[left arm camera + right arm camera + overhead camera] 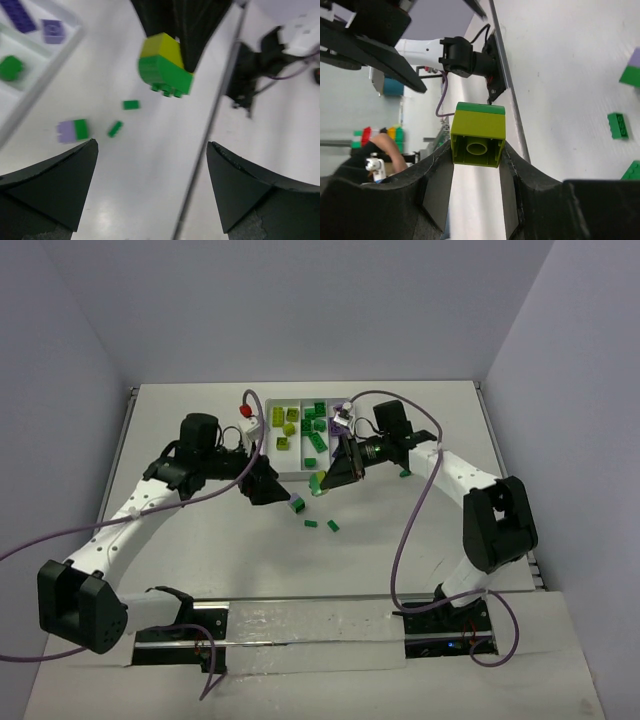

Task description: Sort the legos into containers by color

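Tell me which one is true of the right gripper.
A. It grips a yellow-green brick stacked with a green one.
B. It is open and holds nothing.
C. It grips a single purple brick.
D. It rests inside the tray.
A: in the right wrist view, the right gripper has its fingers closed on both sides of the two-colour brick, yellow-green with a green layer, held above the table.

Left wrist view: the tray (55,62) was cut off by the frame edge up-left of the left gripper (152,144), and its purple brick (20,15) was blurred and clipped. Right wrist view: the right gripper (477,145) fingers (437,190) covered both sides of the yellow-green/green stack (477,131). To the gripper's right, a green brick (632,171) and a lilac-green brick (632,70) were clipped by the edge.
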You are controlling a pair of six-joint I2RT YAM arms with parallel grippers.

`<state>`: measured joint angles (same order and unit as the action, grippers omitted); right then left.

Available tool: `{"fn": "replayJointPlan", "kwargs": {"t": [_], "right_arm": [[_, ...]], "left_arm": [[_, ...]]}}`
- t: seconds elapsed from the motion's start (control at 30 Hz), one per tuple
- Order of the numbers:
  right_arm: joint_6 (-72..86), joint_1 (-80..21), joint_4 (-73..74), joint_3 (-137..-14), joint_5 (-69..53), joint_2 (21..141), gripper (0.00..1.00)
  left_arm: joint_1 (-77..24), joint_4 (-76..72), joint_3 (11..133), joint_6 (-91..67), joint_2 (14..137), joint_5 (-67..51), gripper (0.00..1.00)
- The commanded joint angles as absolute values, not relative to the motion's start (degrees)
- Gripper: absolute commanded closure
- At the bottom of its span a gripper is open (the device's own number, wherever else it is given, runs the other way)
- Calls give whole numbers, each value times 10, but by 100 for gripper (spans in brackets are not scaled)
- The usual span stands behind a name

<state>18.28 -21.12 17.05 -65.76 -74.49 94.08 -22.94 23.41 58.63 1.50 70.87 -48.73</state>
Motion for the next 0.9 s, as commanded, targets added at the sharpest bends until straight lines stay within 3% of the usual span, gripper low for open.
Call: {"fn": "replayJointPlan", "kwargs": {"t": [0.0, 0.27, 0.87], "right_arm": [[118, -216, 199, -701, -763, 886, 100], [68, -248, 206, -701, -747, 834, 100], [30, -298, 255, -722, -715, 838, 100]], "left_arm": [[-225, 148, 569, -137, 721, -690, 1], [-223, -36, 527, -305, 745, -740, 9], [-260, -2, 552, -246, 753, -704, 20]]}}
